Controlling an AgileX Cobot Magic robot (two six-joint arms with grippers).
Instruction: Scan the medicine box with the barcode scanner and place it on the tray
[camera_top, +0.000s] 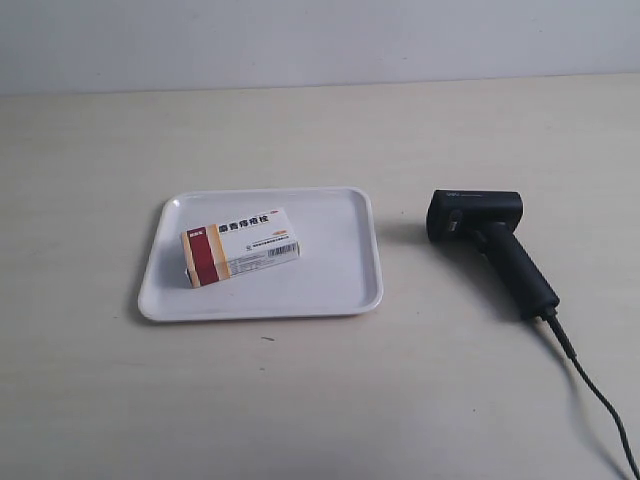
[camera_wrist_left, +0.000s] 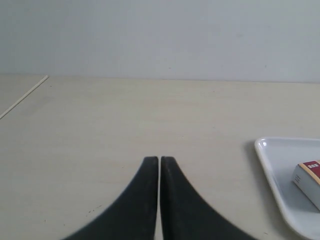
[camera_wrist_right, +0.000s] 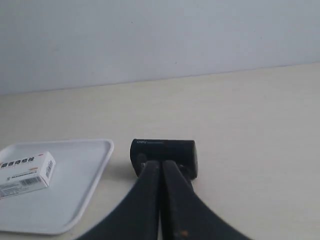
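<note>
Hovering, both grippers (camera_wrist_left: 159, 162) (camera_wrist_right: 161, 165) seemingly closed.

Glossy white plastic tray (camera_top: 350, 290), printed cardboard medicine box (camera_top: 240, 246), matt black plastic barcode scanner (camera_top: 490, 240), pale wood-grain table (camera_top: 320, 400).

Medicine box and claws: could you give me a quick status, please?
Both claws shut, empty. Medicine box lying inside tray. Barcode scanner on table beside tray, untouched.
</note>
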